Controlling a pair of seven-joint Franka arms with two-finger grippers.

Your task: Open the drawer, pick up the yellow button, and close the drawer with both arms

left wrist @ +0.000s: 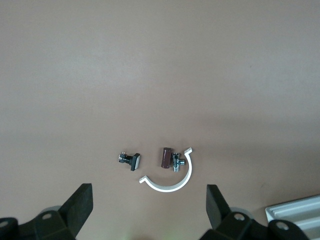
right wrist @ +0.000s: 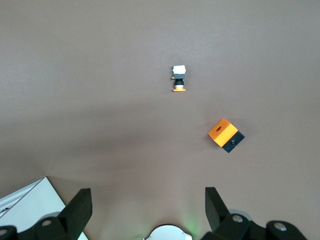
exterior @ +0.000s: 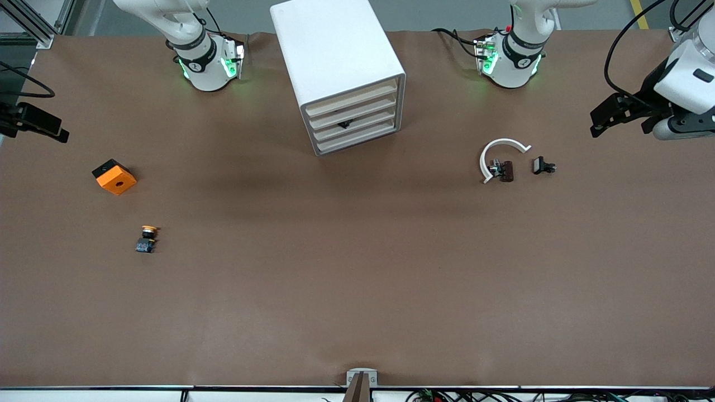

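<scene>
The drawer cabinet [exterior: 335, 72] is a white box midway between the two arm bases. Its stacked drawers [exterior: 354, 120] face the front camera and all look shut. The button [exterior: 147, 238], orange-capped with a black and blue body, lies on the table toward the right arm's end; it also shows in the right wrist view [right wrist: 178, 79]. My right gripper [exterior: 53, 129] hangs open and empty over that end's table edge, well clear of the button [right wrist: 148, 207]. My left gripper [exterior: 619, 127] hangs open and empty over the left arm's end [left wrist: 149, 207].
An orange cube [exterior: 114, 176] with a black hole sits farther from the front camera than the button. Toward the left arm's end lie a white C-shaped ring [exterior: 499, 155], a brown part [exterior: 505, 170] and a black clip [exterior: 543, 166]. The cabinet's corner [left wrist: 295, 212] shows in the left wrist view.
</scene>
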